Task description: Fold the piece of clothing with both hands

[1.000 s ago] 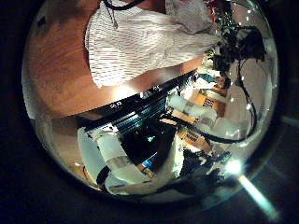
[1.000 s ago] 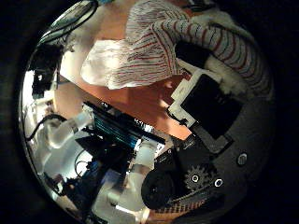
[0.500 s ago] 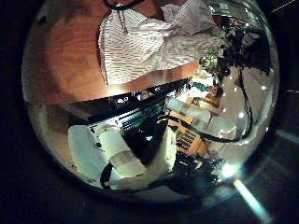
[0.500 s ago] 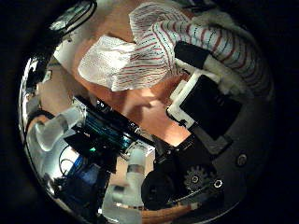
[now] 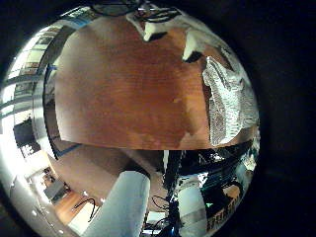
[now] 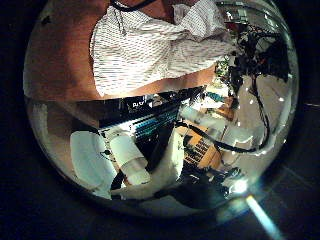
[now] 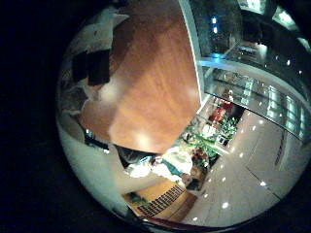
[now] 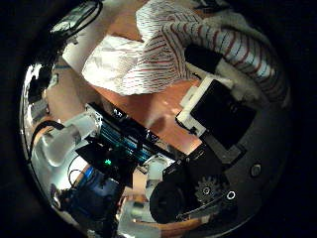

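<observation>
Striped shirt [image 6: 150, 45] spread across the wooden table [image 5: 128, 94] much as half a second ago, a fold of it draped over the right hand's [image 8: 223, 104] curled fingers [image 8: 213, 59], left hand's grip cannot be told

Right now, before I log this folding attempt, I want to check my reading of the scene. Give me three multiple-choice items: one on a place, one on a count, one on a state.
1. Where does the striped garment lie?
A. on the wooden table
B. on the floor
C. in a basket

2. How many garments show?
A. one
B. two
C. three

3. How is the cloth at the right hand?
A. folded into a neat square
B. bunched and draped over part of it
C. rolled into a tube

Answers:
1 A: the tabletop shows under and around the garment.
2 A: every view shows the same single striped piece.
3 B: the right thumb side palm view shows the cloth gathered and lying over the hand.
</observation>
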`<state>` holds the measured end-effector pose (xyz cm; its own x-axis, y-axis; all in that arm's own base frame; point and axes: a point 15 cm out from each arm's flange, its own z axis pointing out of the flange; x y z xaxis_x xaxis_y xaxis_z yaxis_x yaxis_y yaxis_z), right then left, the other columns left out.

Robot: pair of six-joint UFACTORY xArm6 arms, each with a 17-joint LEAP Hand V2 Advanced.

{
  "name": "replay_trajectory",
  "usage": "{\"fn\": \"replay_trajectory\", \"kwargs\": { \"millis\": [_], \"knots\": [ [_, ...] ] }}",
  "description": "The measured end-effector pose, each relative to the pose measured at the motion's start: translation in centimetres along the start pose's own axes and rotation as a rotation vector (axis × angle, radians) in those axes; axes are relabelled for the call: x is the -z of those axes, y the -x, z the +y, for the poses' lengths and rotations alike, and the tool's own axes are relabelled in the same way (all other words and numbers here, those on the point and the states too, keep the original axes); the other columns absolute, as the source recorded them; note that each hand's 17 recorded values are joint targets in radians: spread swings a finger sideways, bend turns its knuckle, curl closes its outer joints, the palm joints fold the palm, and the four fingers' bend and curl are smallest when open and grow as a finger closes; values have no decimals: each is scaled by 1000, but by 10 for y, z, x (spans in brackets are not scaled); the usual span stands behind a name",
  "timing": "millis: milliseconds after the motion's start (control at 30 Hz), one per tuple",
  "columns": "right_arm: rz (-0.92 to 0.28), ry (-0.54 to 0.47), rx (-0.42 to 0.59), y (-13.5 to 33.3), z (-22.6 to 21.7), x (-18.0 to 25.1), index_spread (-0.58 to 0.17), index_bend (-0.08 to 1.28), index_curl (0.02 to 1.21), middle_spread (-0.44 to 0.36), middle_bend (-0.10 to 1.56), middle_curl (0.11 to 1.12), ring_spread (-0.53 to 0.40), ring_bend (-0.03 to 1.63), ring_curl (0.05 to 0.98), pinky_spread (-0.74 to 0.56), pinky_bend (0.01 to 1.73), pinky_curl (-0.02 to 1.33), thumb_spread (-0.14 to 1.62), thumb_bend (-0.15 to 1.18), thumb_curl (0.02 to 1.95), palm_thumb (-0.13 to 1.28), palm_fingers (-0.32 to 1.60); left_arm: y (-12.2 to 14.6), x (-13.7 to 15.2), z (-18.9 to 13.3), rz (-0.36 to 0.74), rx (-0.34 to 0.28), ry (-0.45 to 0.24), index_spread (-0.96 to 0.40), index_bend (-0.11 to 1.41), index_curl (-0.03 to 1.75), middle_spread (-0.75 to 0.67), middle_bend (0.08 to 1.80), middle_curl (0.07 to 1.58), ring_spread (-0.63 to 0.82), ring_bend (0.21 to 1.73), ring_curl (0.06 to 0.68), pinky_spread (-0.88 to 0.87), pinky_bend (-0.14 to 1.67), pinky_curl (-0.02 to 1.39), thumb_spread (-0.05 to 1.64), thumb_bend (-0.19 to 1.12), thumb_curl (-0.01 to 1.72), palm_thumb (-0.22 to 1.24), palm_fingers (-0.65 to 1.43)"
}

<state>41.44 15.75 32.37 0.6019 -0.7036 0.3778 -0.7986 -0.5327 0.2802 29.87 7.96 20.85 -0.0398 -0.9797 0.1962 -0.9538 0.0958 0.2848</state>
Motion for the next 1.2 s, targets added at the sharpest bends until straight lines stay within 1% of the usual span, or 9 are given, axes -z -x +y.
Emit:
{"fn": "replay_trajectory", "kwargs": {
  "millis": [100, 200, 267, 367, 500, 567, 700, 800, 1200],
  "knots": [
    [-15, 8, -39, -17, 15, -7, -291, 1041, 934, -143, 1283, 830, -238, 1321, 799, -222, 1259, 883, 961, -14, 740, 991, 1084, -25, -4, -7, 10, -40, -3, 16, 176, 374, 241, 179, 303, 456, 597, 192, 501, 287, 300, 1357, -7, 239, 102, 147],
    [-27, 17, -72, -30, 33, -22, -292, 1034, 936, -144, 1284, 832, -239, 1321, 802, -223, 1259, 888, 967, -14, 742, 988, 1081, -60, -7, -19, 24, -88, -25, 22, 172, 370, 242, 176, 302, 452, 605, 194, 500, 295, 304, 1381, -2, 241, 126, 140],
    [-33, 0, -99, -40, 41, -28, -293, 1033, 937, -144, 1284, 832, -239, 1320, 804, -224, 1257, 892, 969, -14, 744, 987, 1081, -84, -10, -31, 19, -130, -50, 30, 167, 365, 249, 172, 299, 453, 612, 195, 500, 306, 308, 1403, 8, 244, 155, 126],
    [-46, 15, -140, -54, 58, -42, -294, 1032, 939, -144, 1284, 833, -240, 1320, 806, -226, 1251, 897, 972, -14, 746, 986, 1079, -119, -16, -51, -2, -194, -91, 36, 170, 361, 259, 171, 295, 451, 616, 198, 499, 324, 314, 1429, 22, 251, 199, 108],
    [-58, 19, -178, -67, 70, -57, -295, 1030, 941, -144, 1284, 834, -240, 1318, 809, -228, 1246, 903, 975, -14, 748, 985, 1080, -171, -40, -74, -37, -276, -121, 47, 170, 357, 257, 169, 289, 451, 629, 200, 500, 343, 318, 1450, 36, 262, 248, 87],
    [-60, 15, -184, -69, 73, -58, -296, 1029, 942, -145, 1283, 835, -240, 1317, 810, -229, 1244, 906, 976, -14, 750, 985, 1080, -179, -54, -78, -47, -286, -100, 50, 170, 353, 262, 174, 289, 448, 627, 200, 498, 350, 320, 1456, 35, 266, 258, 78],
    [-65, 16, -202, -75, 78, -59, -297, 1028, 944, -145, 1282, 835, -241, 1315, 812, -230, 1240, 911, 977, -14, 751, 984, 1081, -187, -82, -82, -56, -306, -40, 58, 174, 354, 271, 169, 284, 453, 626, 202, 493, 355, 323, 1460, 29, 269, 266, 48],
    [-71, 7, -206, -75, 79, -56, -297, 1026, 945, -145, 1282, 836, -241, 1314, 814, -232, 1237, 915, 977, -14, 753, 984, 1081, -192, -97, -85, -64, -315, -18, 61, 177, 354, 276, 172, 280, 458, 627, 202, 493, 358, 323, 1463, 22, 271, 271, 39],
    [-105, -32, -214, -68, 81, -43, -299, 1022, 949, -145, 1279, 838, -242, 1309, 819, -236, 1227, 929, 980, -15, 751, 978, 1083, -189, -114, -95, -67, -299, 5, 62, 176, 356, 270, 175, 278, 459, 633, 207, 495, 358, 321, 1460, -5, 269, 269, 32]
  ]
}}
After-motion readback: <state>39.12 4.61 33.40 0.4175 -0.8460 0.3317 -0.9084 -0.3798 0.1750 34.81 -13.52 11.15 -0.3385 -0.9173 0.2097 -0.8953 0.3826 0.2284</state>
